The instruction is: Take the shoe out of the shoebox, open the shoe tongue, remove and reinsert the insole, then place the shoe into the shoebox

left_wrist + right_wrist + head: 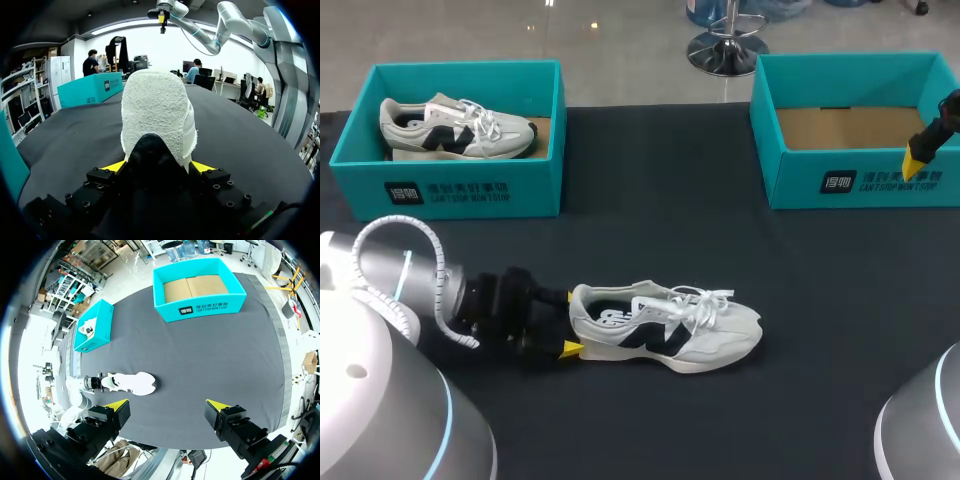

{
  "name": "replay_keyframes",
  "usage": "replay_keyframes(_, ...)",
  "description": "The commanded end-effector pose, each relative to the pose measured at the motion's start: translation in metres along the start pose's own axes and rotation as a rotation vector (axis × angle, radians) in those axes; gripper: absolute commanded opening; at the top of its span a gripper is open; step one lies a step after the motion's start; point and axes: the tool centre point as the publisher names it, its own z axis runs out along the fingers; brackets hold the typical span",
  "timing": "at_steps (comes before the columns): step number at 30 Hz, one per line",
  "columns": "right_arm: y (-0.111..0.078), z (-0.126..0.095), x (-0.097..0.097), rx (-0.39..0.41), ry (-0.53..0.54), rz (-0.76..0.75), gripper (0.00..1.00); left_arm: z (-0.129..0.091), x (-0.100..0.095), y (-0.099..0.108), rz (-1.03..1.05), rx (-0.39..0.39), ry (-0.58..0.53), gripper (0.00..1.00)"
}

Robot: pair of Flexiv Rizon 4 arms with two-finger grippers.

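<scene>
A white and grey shoe point(665, 330) with a dark side mark and white laces lies on its sole on the black table, toe pointing right. My left gripper point(568, 322) comes in from the left and is shut on the shoe's heel. In the left wrist view the heel point(157, 115) stands between the yellow fingertips point(114, 166), which touch it on both sides. My right gripper point(918, 160) hangs high over the bare table, in front of the empty teal shoebox point(860, 180) at the back right. The right gripper point(167, 405) is open with nothing in it, and the shoe point(132, 383) shows far below it.
A second teal shoebox point(450, 190) at the back left holds another shoe point(455, 127) of the same kind. The empty box point(200, 310) has a brown cardboard floor. Bare black table lies between the boxes and around the shoe.
</scene>
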Motion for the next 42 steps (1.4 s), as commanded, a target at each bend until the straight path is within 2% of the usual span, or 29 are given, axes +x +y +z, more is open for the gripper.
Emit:
replay_keyframes(1, 0.003, 0.000, 0.001, 0.006, -0.003, 0.000, 1.00, 0.002, 0.001, 0.005, -0.001, -0.002, -0.005, 0.00)
replay_keyframes(32, 0.003, 0.000, 0.001, 0.006, -0.003, 0.000, 1.00, 0.003, 0.001, 0.004, -0.013, -0.008, 0.009, 0.00)
replay_keyframes(36, 0.015, -0.006, 0.038, 0.028, -0.111, -0.010, 1.00, 0.003, 0.001, 0.004, -0.013, -0.008, 0.009, 0.00)
replay_keyframes(42, 0.005, 0.020, 0.088, 0.064, -0.184, 0.009, 1.00, 0.003, 0.001, 0.004, -0.013, -0.008, 0.009, 0.00)
